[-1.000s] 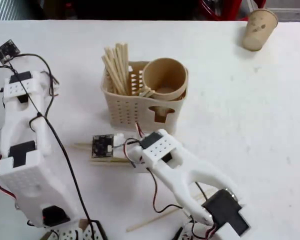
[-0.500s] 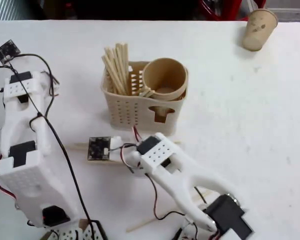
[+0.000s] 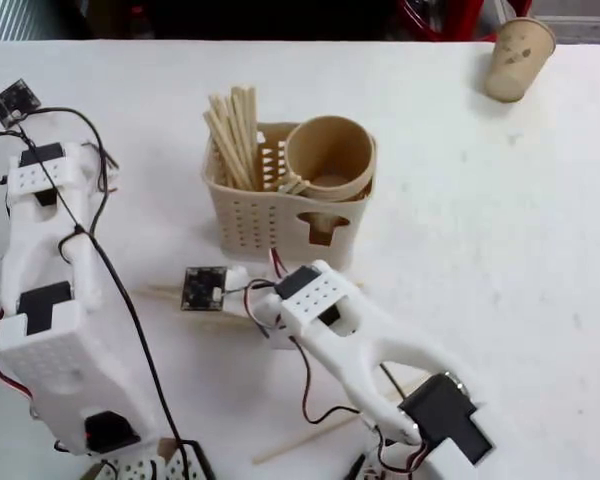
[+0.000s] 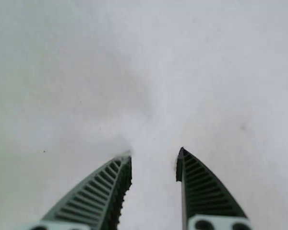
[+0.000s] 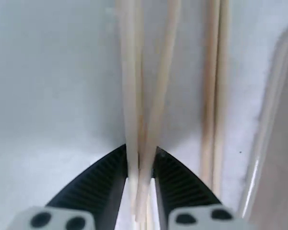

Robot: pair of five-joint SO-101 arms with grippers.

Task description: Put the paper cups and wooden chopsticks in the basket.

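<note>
The right gripper (image 5: 140,154) had its jaws pinched on at least two wooden chopsticks (image 5: 133,86). Two loose chopsticks (image 5: 215,96) lay just beside those jaws. The left gripper (image 4: 153,154) held its jaws spread over bare desk (image 4: 144,62). One paper cup (image 3: 355,150) sat in the basket (image 3: 270,225). The second cup (image 3: 516,62) stood well apart from both grippers.

Basket (image 3: 260,228) holding chopsticks (image 3: 235,130) and cup (image 3: 330,158), another cup (image 3: 518,58) well apart

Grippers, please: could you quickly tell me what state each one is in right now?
Left gripper: open, holding nothing.
Right gripper: shut on wooden chopsticks.
</note>
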